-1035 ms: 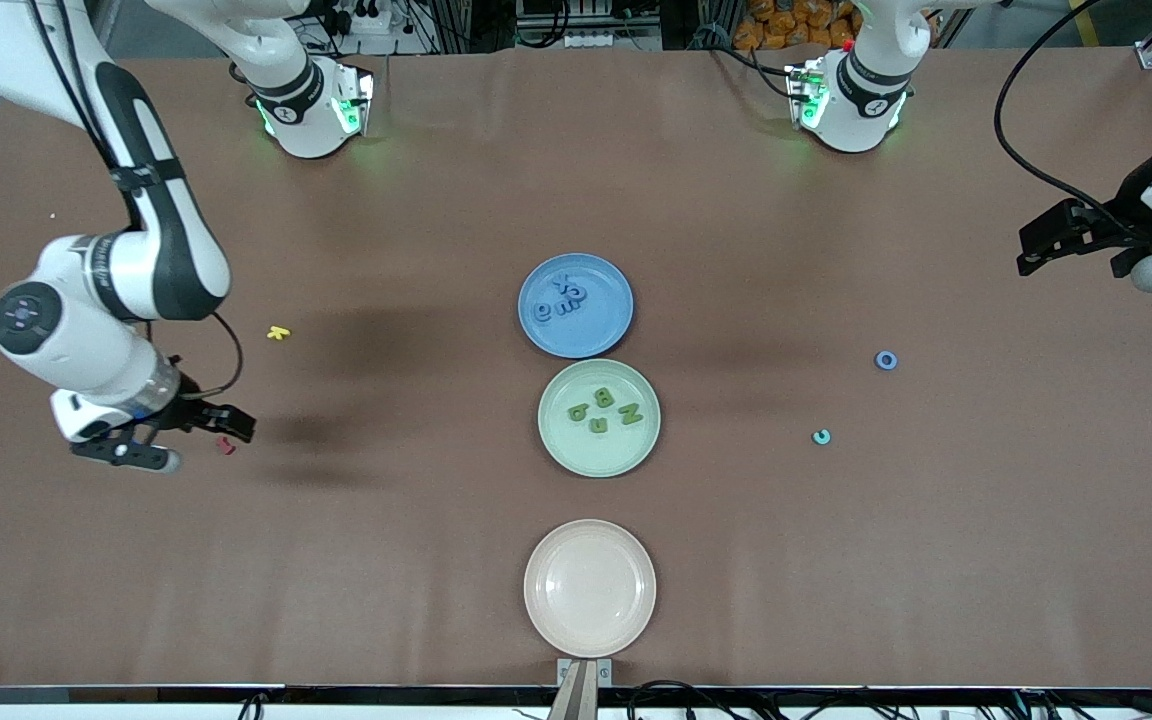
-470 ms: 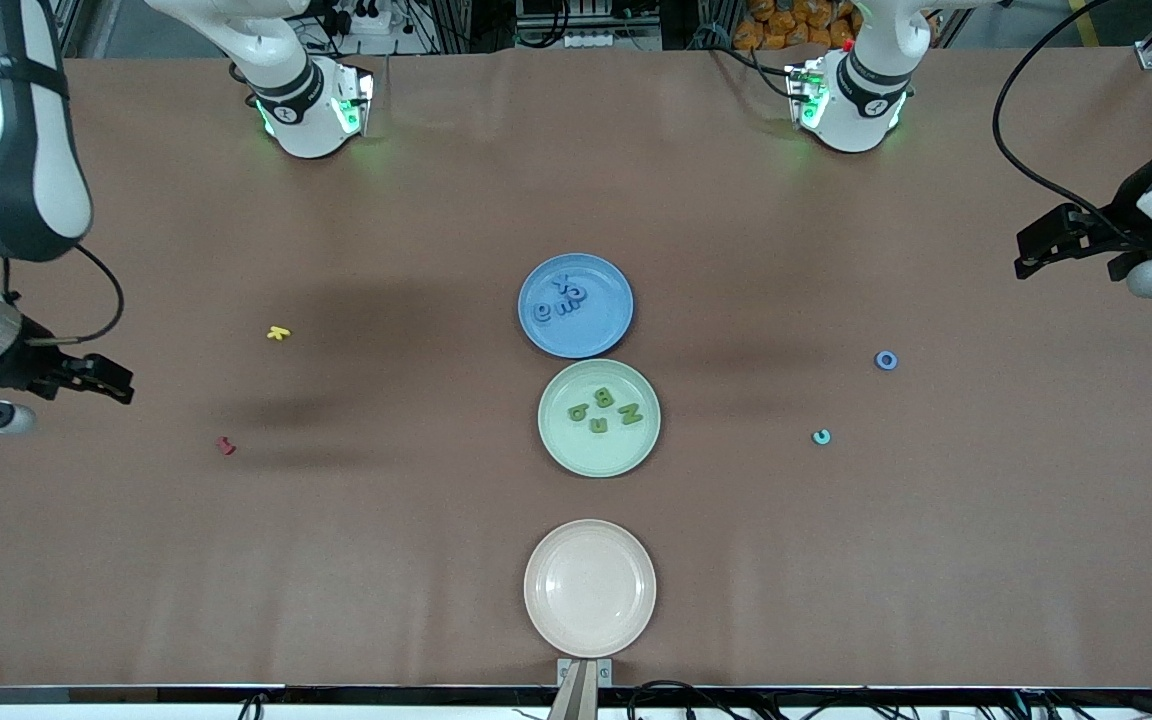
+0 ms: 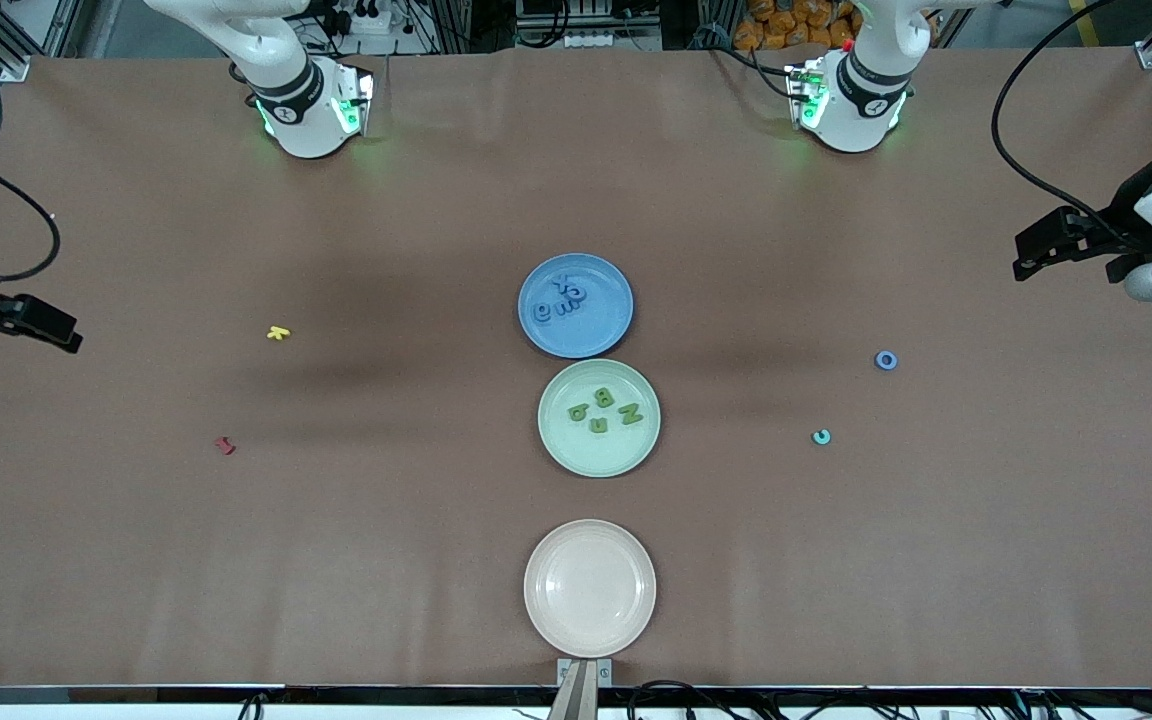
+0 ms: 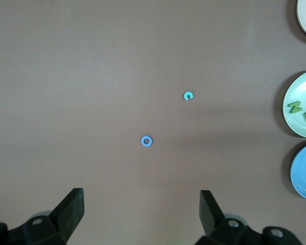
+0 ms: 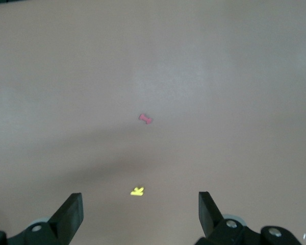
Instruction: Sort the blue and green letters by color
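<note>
The right gripper (image 3: 36, 325) has been pulled back to the table's edge, open and empty; the left gripper (image 4: 142, 214) hangs open, well clear of the blue letter (image 4: 146, 141).

My front camera looks down from high, facing both bases. Each wrist camera hangs well above the table (image 3: 336, 560); the left shares the blue ring letter (image 4: 146, 141) with front.

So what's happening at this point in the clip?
Nothing is held. Both arms wait at the table's ends, left gripper and right gripper open. Blue letters lie on the blue plate, green letters on the green plate. A blue ring letter lies loose on the table, toward the left arm's end.
</note>
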You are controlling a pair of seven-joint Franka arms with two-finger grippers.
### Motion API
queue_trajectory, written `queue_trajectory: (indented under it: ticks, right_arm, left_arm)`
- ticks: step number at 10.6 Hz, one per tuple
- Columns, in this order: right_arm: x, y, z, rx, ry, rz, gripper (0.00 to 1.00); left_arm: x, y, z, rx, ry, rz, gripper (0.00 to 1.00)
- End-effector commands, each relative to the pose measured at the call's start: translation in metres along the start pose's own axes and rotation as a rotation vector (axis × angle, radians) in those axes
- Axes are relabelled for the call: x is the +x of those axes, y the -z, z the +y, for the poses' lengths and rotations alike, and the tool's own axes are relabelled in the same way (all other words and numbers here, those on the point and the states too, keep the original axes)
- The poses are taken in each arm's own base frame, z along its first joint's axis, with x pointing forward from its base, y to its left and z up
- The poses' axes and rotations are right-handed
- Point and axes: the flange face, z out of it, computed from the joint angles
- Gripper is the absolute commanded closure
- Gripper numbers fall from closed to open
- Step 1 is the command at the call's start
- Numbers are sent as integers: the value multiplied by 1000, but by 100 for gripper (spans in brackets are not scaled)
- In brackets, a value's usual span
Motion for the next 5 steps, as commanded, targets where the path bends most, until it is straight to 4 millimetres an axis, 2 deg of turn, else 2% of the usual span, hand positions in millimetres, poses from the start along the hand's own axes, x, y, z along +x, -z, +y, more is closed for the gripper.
queue_trajectory:
  ticks: [1,2,3,5]
  right_arm:
    - [-16,49,-25,16,-81,28,0]
    - [-20,66,-24,18,-84,34,0]
    - [-22,73,-23,19,-83,34,0]
    - [-22,77,-17,19,-89,38,0]
  left_arm:
    - [3,4,0,14,-22,10,0]
    - [3,4,0,14,-22,10,0]
    - [3,3,0,14,-22,7,0]
    - [3,3,0,14,-22,8,0]
